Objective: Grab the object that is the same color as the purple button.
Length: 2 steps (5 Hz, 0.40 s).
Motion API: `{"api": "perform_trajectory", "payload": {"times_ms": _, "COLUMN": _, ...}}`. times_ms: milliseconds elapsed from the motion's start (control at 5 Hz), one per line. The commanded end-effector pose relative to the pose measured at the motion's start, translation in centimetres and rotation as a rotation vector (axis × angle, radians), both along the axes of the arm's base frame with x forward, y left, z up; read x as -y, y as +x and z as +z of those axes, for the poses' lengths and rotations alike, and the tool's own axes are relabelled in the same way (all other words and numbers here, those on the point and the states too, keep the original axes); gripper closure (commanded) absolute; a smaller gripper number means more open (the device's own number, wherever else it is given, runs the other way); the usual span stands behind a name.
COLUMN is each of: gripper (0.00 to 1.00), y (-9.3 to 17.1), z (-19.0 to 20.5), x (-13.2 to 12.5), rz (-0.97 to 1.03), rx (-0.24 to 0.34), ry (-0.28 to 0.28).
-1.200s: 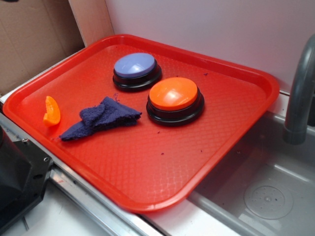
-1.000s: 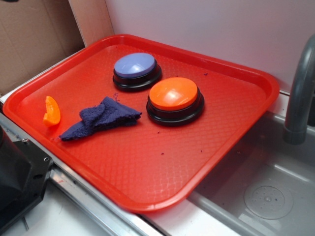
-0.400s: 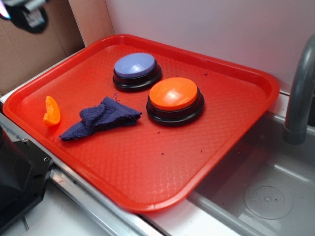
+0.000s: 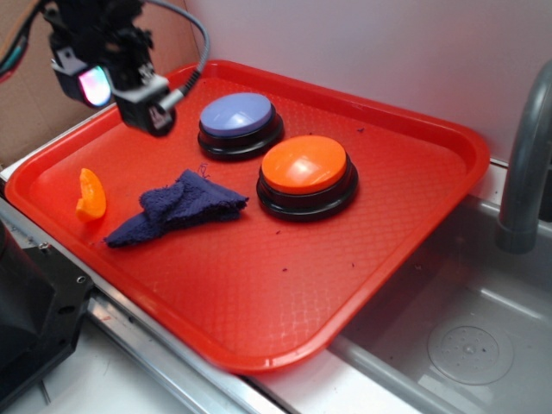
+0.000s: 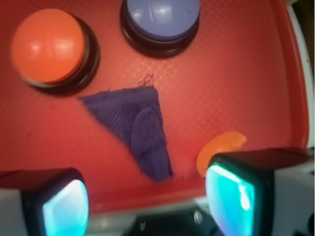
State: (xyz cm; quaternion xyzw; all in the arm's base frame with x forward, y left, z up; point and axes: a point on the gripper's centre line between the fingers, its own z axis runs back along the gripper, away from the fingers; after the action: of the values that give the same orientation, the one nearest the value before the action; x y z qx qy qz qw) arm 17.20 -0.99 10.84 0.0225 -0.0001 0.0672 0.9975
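Exterior view bright, evenly lit, sharp; soft shadows. Pale glare on the orange button [image 4: 304, 164] dome and the tray [image 4: 259, 302] near edge. Wrist view softer, slightly blurred overall; gripper fingers [image 5: 236, 194] out of focus, glowing teal at the bottom corners.

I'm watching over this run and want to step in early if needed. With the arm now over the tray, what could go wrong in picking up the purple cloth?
The claw hangs open above the purple cloth, not yet touching it.
1. The orange wedge lies close beside the cloth; an off-line descent could nip or knock it.
2. The cloth lies bunched in low folds on the red tray, so the fingers may close on nothing or scrape the tray.
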Motion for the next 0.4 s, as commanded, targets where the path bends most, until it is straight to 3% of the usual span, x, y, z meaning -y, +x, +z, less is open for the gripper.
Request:
{"api": "perform_trajectory", "payload": {"times_ms": 0, "gripper": 0.00, "y": 1.4, "z": -5.5, "x": -0.4, "rz": -0.075, "rx": -0.005, "ry": -0.058}}
{"api": "perform_trajectory", "payload": {"times_ms": 200, "gripper": 0.00, "y": 1.0, "z": -7.2, "x": -0.5, "rz": -0.090, "rx": -0.033, "ry": -0.078}}
